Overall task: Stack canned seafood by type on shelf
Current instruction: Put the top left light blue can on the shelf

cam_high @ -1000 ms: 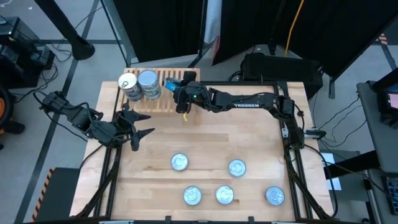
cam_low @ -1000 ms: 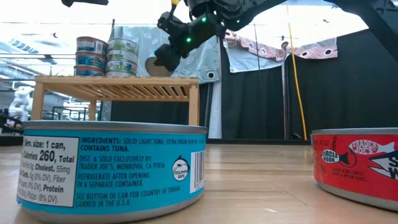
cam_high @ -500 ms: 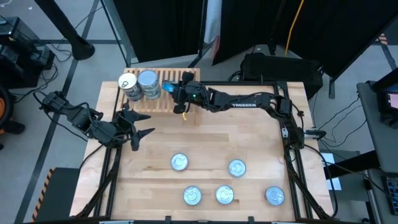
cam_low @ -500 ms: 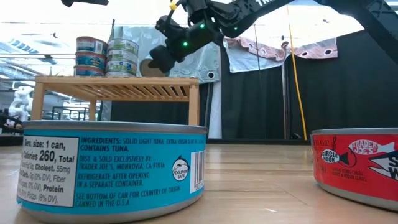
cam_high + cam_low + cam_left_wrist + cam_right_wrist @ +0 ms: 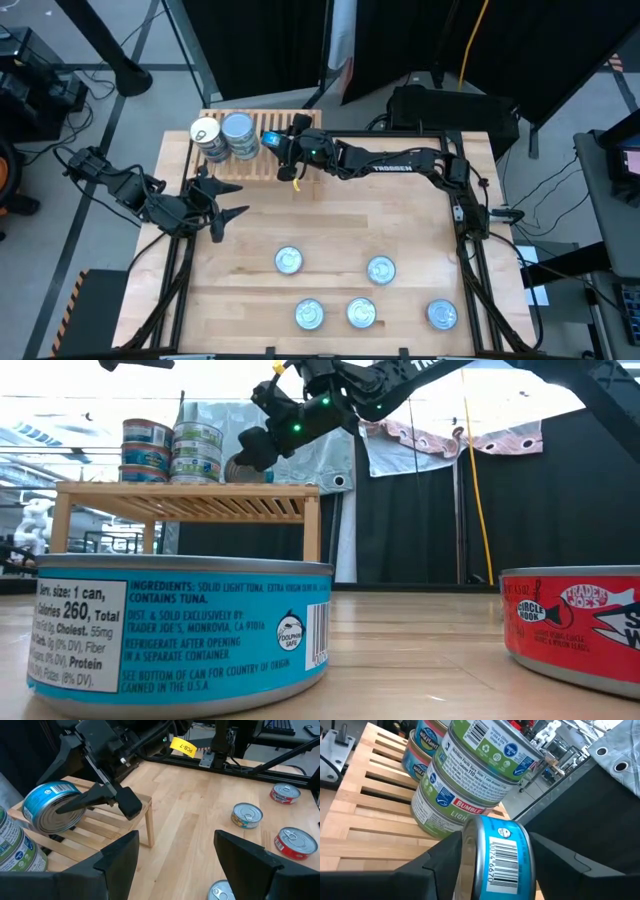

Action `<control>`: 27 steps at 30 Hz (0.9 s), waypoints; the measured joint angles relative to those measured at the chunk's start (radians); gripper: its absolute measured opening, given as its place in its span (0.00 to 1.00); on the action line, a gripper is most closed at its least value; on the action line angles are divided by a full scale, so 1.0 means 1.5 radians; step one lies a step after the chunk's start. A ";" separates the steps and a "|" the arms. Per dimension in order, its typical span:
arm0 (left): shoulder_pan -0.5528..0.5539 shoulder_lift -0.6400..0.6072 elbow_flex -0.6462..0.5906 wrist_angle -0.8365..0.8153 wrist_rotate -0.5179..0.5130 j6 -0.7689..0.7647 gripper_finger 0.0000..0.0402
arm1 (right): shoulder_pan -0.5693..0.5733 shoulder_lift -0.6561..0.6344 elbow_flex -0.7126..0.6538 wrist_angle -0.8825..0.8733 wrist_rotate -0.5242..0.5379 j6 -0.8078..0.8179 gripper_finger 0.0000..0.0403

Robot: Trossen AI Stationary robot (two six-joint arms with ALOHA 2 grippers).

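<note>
Over the shelf (image 5: pixel 262 150) at the table's far left corner, the right gripper (image 5: pixel 274 141) reaches in from the right with a blue tin (image 5: pixel 495 857) tipped up on its edge between its fingers (image 5: pixel 125 802). In the left wrist view the tin (image 5: pixel 52 806) stands tilted on the slats and one finger lies against its face; whether the jaws are clamped on it or have just let go, I cannot tell. Just beside it on the shelf stand two stacks: one of green-labelled tins (image 5: pixel 470 775) nearest the gripper, one of blue-labelled tins (image 5: pixel 422 745) behind it. In the low view the two stacks (image 5: pixel 170 450) rise side by side at the shelf's left end, with the gripper (image 5: pixel 255 455) hanging just to their right. The left gripper (image 5: pixel 222 213) waits high over the table's left side, just in front of the shelf, its jaws apart and holding nothing. Five more tins lie flat on the near half of the table (image 5: pixel 400 220): two in a farther row (image 5: pixel 288 261) (image 5: pixel 380 269) and three in a nearer row (image 5: pixel 309 315) (image 5: pixel 360 313) (image 5: pixel 441 315). Closest to the low camera are a blue one (image 5: pixel 180 635) and a red one (image 5: pixel 570 625).
</note>
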 joint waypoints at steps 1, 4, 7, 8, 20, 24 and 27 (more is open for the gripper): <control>0.000 0.000 0.000 0.000 0.000 0.000 0.66 | 0.001 0.000 0.000 0.000 0.000 0.000 0.53; 0.000 0.000 0.000 0.000 0.000 0.000 0.66 | 0.008 0.000 0.000 -0.004 0.008 -0.021 0.50; 0.000 0.000 0.000 0.000 0.000 0.001 0.66 | 0.019 0.000 0.000 -0.007 0.031 -0.055 0.43; 0.000 0.000 0.000 0.000 0.000 0.001 0.66 | 0.022 0.000 0.000 -0.008 0.043 -0.068 0.40; 0.000 0.000 0.000 0.000 0.000 0.001 0.66 | 0.035 0.000 0.000 -0.006 0.129 -0.128 0.39; 0.000 0.000 0.000 0.000 0.000 0.001 0.66 | 0.034 0.000 0.000 -0.005 0.126 -0.145 0.40; 0.000 0.000 0.000 0.000 0.000 0.001 0.66 | 0.034 0.001 0.000 -0.006 0.123 -0.143 0.38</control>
